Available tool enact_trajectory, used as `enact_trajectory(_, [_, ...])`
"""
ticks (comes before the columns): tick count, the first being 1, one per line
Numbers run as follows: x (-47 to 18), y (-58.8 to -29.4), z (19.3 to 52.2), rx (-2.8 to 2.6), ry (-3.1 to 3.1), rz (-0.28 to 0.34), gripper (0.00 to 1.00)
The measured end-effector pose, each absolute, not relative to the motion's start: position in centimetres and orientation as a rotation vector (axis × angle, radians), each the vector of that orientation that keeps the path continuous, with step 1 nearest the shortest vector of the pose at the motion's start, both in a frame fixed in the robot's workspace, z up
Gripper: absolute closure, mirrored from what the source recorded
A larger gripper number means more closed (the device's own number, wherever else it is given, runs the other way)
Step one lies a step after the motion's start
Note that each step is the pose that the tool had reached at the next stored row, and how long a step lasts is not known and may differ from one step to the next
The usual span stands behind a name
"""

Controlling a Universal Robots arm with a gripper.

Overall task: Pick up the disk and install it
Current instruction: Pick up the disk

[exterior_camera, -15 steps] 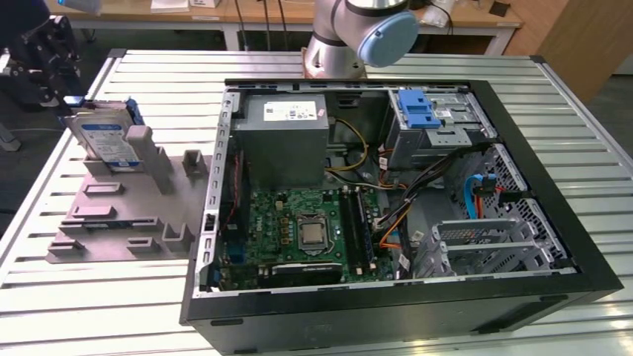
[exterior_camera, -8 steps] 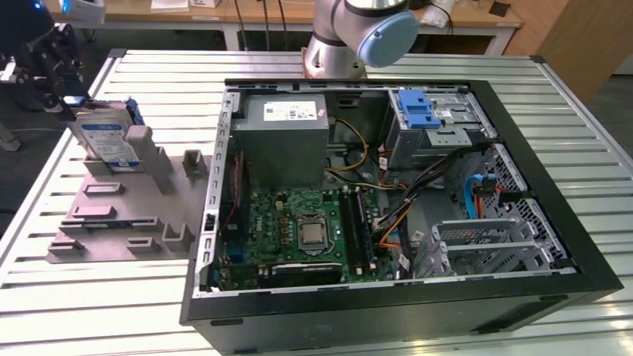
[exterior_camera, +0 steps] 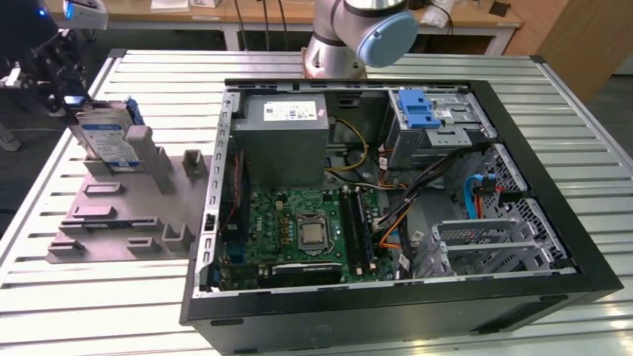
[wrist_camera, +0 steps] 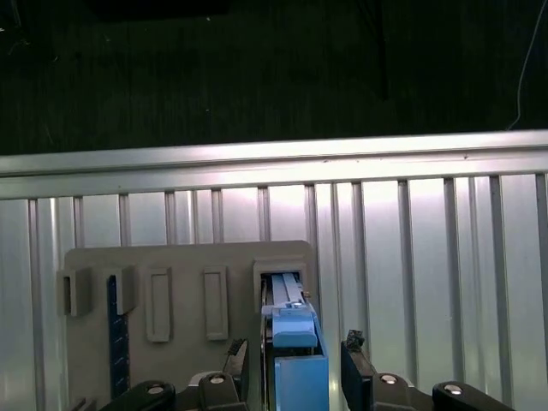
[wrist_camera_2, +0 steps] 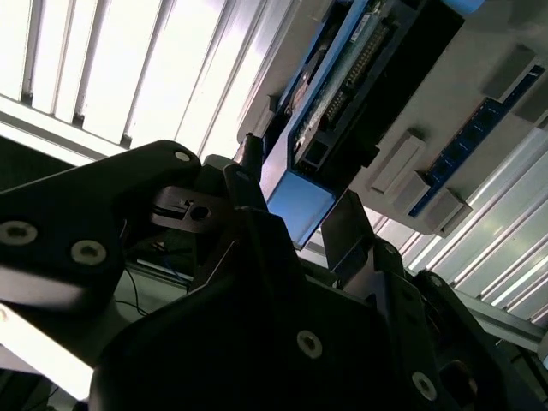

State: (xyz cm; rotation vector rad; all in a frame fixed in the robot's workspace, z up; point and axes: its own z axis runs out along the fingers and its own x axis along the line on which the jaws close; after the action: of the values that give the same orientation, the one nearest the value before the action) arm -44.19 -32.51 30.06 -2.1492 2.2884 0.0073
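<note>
The disk (exterior_camera: 104, 137) is a silver hard drive with a white-and-blue label and blue rails. It stands on edge in a slot of the grey holder plate (exterior_camera: 109, 215), at the exterior view's left. My gripper (exterior_camera: 71, 96) hangs just above and behind its upper end. In both wrist views the dark fingers straddle the disk's blue rail end (wrist_camera: 295, 330), with small gaps on each side. In the second wrist view the gripper (wrist_camera_2: 298, 184) is open around the blue end, and the disk's underside (wrist_camera_2: 342, 94) runs away from it.
An open computer case (exterior_camera: 554, 148) lies on the slatted metal table (exterior_camera: 99, 311). It holds a motherboard, a grey power supply box (exterior_camera: 287, 141), cables, and a metal drive cage with a blue tab (exterior_camera: 420, 111). The arm's base (exterior_camera: 346, 44) stands behind the case.
</note>
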Motion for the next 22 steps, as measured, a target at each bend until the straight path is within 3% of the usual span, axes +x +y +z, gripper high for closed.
enact_trajectory(22, [-44.23,-32.52,28.99,-2.15,2.289,0.006,0.47])
